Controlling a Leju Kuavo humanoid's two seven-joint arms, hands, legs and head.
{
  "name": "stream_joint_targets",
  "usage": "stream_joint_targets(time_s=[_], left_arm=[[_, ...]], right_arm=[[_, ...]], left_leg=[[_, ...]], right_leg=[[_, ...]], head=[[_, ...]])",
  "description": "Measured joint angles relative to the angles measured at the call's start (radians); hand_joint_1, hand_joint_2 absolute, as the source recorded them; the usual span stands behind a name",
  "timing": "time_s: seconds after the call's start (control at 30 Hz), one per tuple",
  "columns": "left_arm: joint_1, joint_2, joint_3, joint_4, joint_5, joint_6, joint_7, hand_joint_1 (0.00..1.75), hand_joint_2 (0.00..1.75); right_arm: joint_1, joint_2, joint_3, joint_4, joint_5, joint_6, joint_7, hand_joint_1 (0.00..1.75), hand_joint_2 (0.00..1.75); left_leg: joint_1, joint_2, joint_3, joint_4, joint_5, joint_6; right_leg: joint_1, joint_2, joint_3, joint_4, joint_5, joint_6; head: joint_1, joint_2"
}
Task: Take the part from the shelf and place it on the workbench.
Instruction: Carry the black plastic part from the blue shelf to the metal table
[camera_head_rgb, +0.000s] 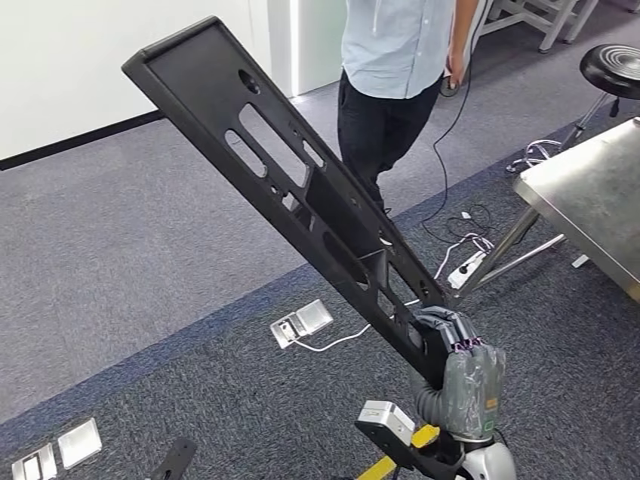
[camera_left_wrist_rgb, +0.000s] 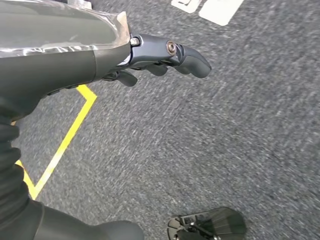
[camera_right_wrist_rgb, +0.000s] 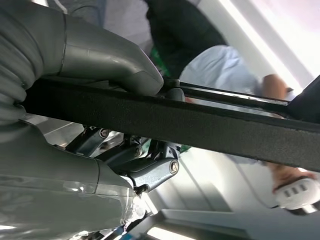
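The part looks stiff and fairly light for its length: a long, flat black panel, probably moulded plastic, though the material cannot be settled from here. The right hand grips it at one end only, so the long free span will act as a lever and want to twist or droop in the grasp. A hold nearer the middle, or a second hand under the far end, would likely steady it. The matte, slightly grainy edge seen in the right wrist view should give fair friction.

In looks it is a narrow black board with a raised rim, several oblong cut-outs, a round hole near the far end and ribbed pockets toward the held end. It is carried in the air above the carpeted floor, rising from the hand at 5 o'clock in the head view toward 11 o'clock.

The right thumb and fingers are clamped on the part's edge. The left hand hangs over the carpet with fingers loosely extended, holding nothing.

The steel bench stands at 3 o'clock, well apart from the part. A person stands at 12 o'clock.
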Motion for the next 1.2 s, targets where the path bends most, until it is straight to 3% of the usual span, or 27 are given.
stream_joint_targets(time_s=[0.1, 0.17, 0.27, 0.33, 0.4, 0.47, 0.5, 0.53, 0.6, 0.63, 0.7, 0.77, 0.83, 0.9, 0.97, 1.0, 1.03, 1.13, 1.2], left_arm=[[-0.001, 0.0, 0.0, 0.0, -0.003, 0.0, 0.0, 0.0, 1.75], [-0.002, 0.0, 0.0, 0.0, -0.006, 0.0, 0.001, 0.0, 1.75], [-0.006, -0.001, 0.0, 0.0, -0.008, 0.0, 0.003, 0.0, 1.75], [-0.009, -0.001, 0.0, 0.0, -0.009, 0.0, 0.002, 0.0, 1.75], [-0.008, -0.001, 0.0, 0.0, -0.009, 0.0, 0.0, 0.0, 1.75], [-0.004, -0.001, 0.001, 0.0, -0.009, 0.0, 0.0, 0.0, 1.75], [-0.002, -0.001, 0.001, 0.0, -0.009, -0.001, 0.001, 0.0, 1.75], [-0.001, -0.001, 0.001, 0.0, -0.01, -0.001, 0.001, 0.0, 1.75], [-0.002, -0.001, 0.001, 0.0, -0.01, -0.001, 0.002, 0.0, 1.75], [-0.002, -0.001, 0.001, 0.0, -0.01, -0.001, 0.003, 0.0, 1.75], [-0.001, -0.001, 0.001, 0.0, -0.01, -0.002, 0.005, 0.0, 1.75], [-0.002, -0.001, 0.001, 0.0, -0.01, -0.002, 0.005, 0.0, 1.75], [-0.004, -0.001, 0.001, 0.0, -0.011, -0.002, 0.005, 0.0, 1.75], [-0.005, -0.001, 0.002, 0.0, -0.011, -0.003, 0.005, 0.0, 1.75], [-0.002, -0.001, 0.002, 0.0, -0.011, -0.003, 0.005, 0.0, 1.75], [-0.001, -0.001, 0.002, 0.0, -0.011, -0.003, 0.005, 0.0, 1.75], [-0.001, -0.001, 0.002, 0.0, -0.011, -0.003, 0.005, 0.0, 1.75], [-0.003, -0.002, 0.002, 0.0, -0.011, -0.003, 0.004, 0.0, 1.75], [-0.003, -0.002, 0.002, 0.0, -0.01, -0.003, 0.003, 0.0, 1.75]], right_arm=[[0.001, 0.0, -0.007, 0.0, -0.003, 0.0, -0.004, 1.75, 1.75], [0.001, 0.002, -0.012, -0.001, -0.006, 0.0, -0.006, 1.75, 1.75], [0.004, 0.004, -0.02, -0.002, -0.01, 0.0, -0.006, 1.75, 1.75], [0.004, 0.006, -0.026, -0.001, -0.009, 0.0, -0.004, 1.75, 1.75], [0.003, 0.008, -0.029, 0.003, -0.009, 0.0, 0.0, 1.75, 1.75], [0.004, 0.008, -0.033, 0.008, -0.01, 0.0, 0.002, 1.75, 1.75], [0.005, 0.008, -0.036, 0.011, -0.01, 0.0, 0.002, 1.75, 1.75], [0.005, 0.008, -0.038, 0.013, -0.01, 0.0, 0.003, 1.75, 1.75], [0.005, 0.008, -0.04, 0.015, -0.009, 0.0, 0.003, 1.75, 1.75], [0.005, 0.008, -0.041, 0.015, -0.009, 0.0, 0.003, 1.75, 1.75], [0.006, 0.009, -0.042, 0.016, -0.01, 0.0, 0.003, 1.75, 1.75], [0.009, 0.009, -0.045, 0.016, -0.01, 0.0, 0.003, 1.75, 1.75], [0.011, 0.009, -0.046, 0.016, -0.01, 0.0, 0.003, 1.75, 1.75], [0.01, 0.009, -0.047, 0.016, -0.009, 0.0, 0.003, 1.75, 1.75], [0.01, 0.009, -0.048, 0.016, -0.01, 0.0, 0.003, 1.75, 1.75], [0.012, 0.008, -0.049, 0.017, -0.01, 0.0, 0.003, 1.75, 1.75], [0.013, 0.008, -0.05, 0.017, -0.01, 0.0, 0.004, 1.75, 1.75], [0.014, 0.009, -0.052, 0.017, -0.009, 0.0, 0.004, 1.75, 1.75], [0.014, 0.009, -0.053, 0.017, -0.009, 0.0, 0.004, 1.75, 1.75]], left_leg=[[-0.002, 0.023, 0.017, -0.001, -0.013, -0.01], [-0.005, 0.036, 0.025, -0.002, -0.019, -0.021], [-0.004, 0.047, 0.031, -0.003, -0.027, -0.036], [-0.002, 0.022, 0.015, 0.039, -0.059, -0.042], [-0.002, -0.008, -0.043, 0.16, -0.119, -0.043], [-0.003, -0.014, -0.105, 0.269, -0.147, -0.043], [-0.003, -0.015, -0.114, 0.274, -0.131, -0.042], [-0.003, -0.018, -0.105, 0.24, -0.098, -0.04], [0.0, -0.044, -0.055, 0.11, -0.02, -0.034], [0.001, -0.061, -0.033, 0.056, 0.001, -0.031], [0.0, -0.084, -0.016, 0.016, 0.004, -0.027], [-0.002, -0.074, -0.013, 0.01, 0.004, -0.02], [0.001, -0.058, -0.008, 0.004, 0.006, -0.008], [0.002, -0.038, -0.004, 0.001, 0.004, 0.001], [0.001, -0.015, -0.002, 0.001, 0.0, 0.003], [0.001, -0.005, 0.001, 0.002, -0.002, 0.002], [0.001, 0.005, 0.005, 0.002, -0.005, 0.001], [-0.001, 0.028, 0.023, 0.001, -0.019, -0.009], [-0.005, 0.042, 0.03, -0.001, -0.024, -0.019]], right_leg=[[0.004, -0.027, 0.094, -0.192, 0.093, -0.006], [0.012, -0.044, 0.133, -0.27, 0.111, -0.017], [0.015, -0.027, 0.133, -0.276, 0.108, -0.037], [0.01, -0.015, 0.137, -0.284, 0.111, -0.051], [0.009, -0.001, 0.14, -0.286, 0.111, -0.059], [0.011, 0.02, 0.142, -0.286, 0.11, -0.062], [0.011, 0.032, 0.144, -0.285, 0.109, -0.062], [0.011, 0.045, 0.147, -0.285, 0.107, -0.062], [0.011, 0.068, 0.153, -0.284, 0.102, -0.058], [0.012, 0.079, 0.153, -0.281, 0.1, -0.055], [0.01, 0.095, 0.148, -0.278, 0.099, -0.046], [0.006, 0.104, 0.144, -0.279, 0.098, -0.035], [0.007, 0.067, 0.134, -0.252, 0.077, -0.022], [0.007, 0.016, 0.084, -0.145, 0.019, -0.012], [0.003, 0.002, 0.019, -0.018, -0.027, -0.005], [0.002, 0.0, 0.005, 0.004, -0.023, -0.003], [0.001, -0.003, 0.013, -0.017, 0.001, -0.003], [0.007, -0.041, 0.109, -0.213, 0.098, -0.013], [0.016, -0.061, 0.136, -0.271, 0.107, -0.023]], head=[[0.0, 0.0], [-0.001, 0.0], [-0.002, 0.0], [-0.004, 0.0], [-0.006, 0.0], [-0.007, 0.0], [-0.007, 0.0], [-0.007, 0.0], [-0.007, 0.0], [-0.006, 0.0], [-0.006, 0.0], [-0.007, 0.0], [-0.004, 0.0], [-0.001, 0.0], [-0.001, 0.0], [-0.001, 0.0], [-0.001, 0.0], [-0.001, 0.0], [-0.002, 0.0]])
